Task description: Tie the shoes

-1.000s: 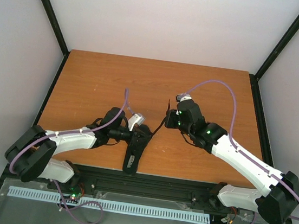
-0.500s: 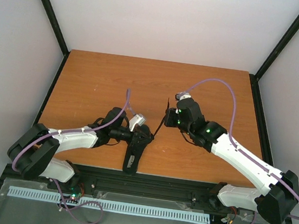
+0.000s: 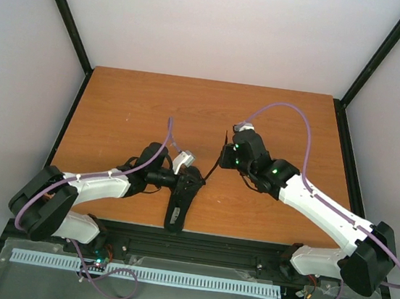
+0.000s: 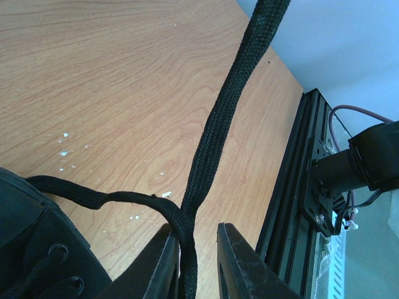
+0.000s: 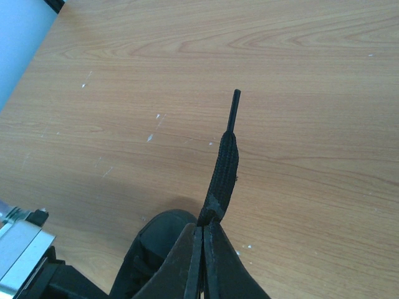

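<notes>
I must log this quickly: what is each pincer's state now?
Left pincer: slightly open, thin black shoelace between the jaws.
Right pincer: closed on black shoelace end.

One black sneaker (image 3: 175, 212); two lace strands: a taut strand (image 4: 218, 124) and a slack strand (image 4: 106, 199); two arms — left arm (image 3: 99, 184), right arm (image 3: 324, 208); two purple cables (image 3: 292, 108), one per arm; one wooden table (image 3: 131, 112)

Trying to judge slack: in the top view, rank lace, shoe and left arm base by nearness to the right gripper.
1. Lace, pinched in the right gripper.
2. Shoe, lower left of it.
3. Left arm base, far left, near edge.
</notes>
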Tool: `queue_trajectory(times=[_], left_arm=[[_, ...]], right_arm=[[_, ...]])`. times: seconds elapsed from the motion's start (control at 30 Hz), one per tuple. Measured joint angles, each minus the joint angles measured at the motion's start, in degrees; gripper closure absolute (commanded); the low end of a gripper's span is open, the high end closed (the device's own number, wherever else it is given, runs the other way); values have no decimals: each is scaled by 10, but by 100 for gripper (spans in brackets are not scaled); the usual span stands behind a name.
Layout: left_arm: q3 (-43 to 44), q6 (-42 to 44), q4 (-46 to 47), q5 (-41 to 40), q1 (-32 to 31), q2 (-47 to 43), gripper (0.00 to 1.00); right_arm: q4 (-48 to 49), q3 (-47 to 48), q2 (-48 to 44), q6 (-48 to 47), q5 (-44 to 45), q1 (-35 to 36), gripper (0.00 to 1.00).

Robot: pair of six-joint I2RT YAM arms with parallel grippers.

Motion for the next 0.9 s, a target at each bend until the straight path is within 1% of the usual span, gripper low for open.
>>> queue_trajectory(times=[0.2,0.4,0.57,0.77,0.9], left_arm=[[0,0,0,0,0,3,78],[2,0,-2,-4,0,20,78],[7,0,-5,-4,0,26,85],[7,0,-5,-4,0,26,85],[9,1,-10,-7,0,26,93]], right_arm=[[0,6,1,-2,-5,0,97],[13,13,1,-14,-39,0,97],[18,26,11,-22,-62,0,97],[32,55,51,-30,-86,0,97],[37,58,67,-31,-95,0,97]])
